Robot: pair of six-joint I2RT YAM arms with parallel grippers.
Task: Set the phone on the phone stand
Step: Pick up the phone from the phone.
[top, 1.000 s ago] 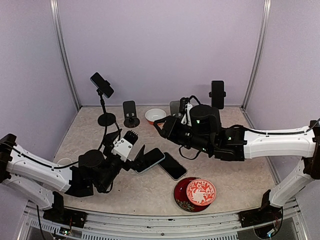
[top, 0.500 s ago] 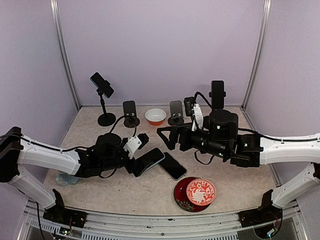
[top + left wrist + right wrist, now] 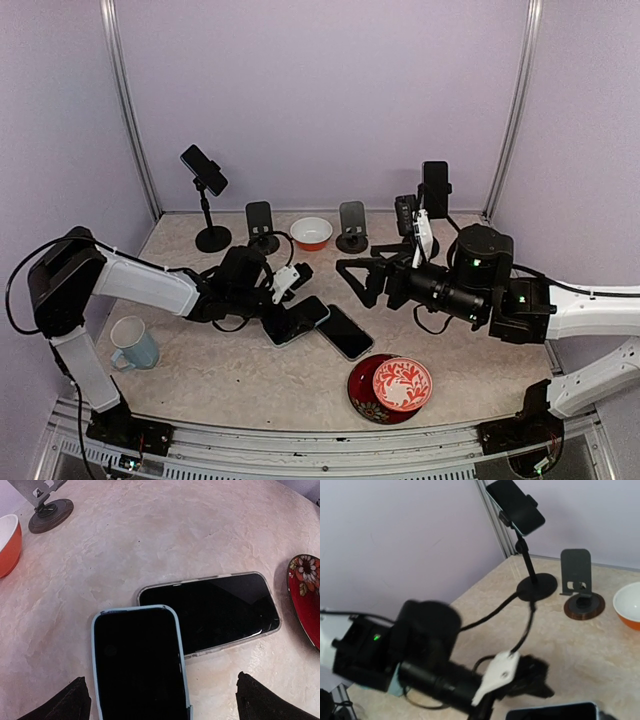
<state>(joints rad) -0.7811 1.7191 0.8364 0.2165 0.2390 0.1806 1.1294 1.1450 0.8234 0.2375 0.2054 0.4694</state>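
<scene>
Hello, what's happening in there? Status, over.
Left gripper open over blue-cased phone, nothing held. Right gripper open, empty. Phone flat on table, overlapping clear-cased phone. Short stand empty.

Blue-cased phone (image 3: 137, 665) lies partly on the clear-cased phone (image 3: 215, 610), so that side's crowded; bare table (image 3: 150, 540) on its other side, red plate (image 3: 306, 595) nearby.

White arm shells (image 3: 140, 283), black joints (image 3: 60, 280), black left gripper (image 3: 160, 700) — looping cables (image 3: 490, 615), green indicator light (image 3: 376, 637).
</scene>
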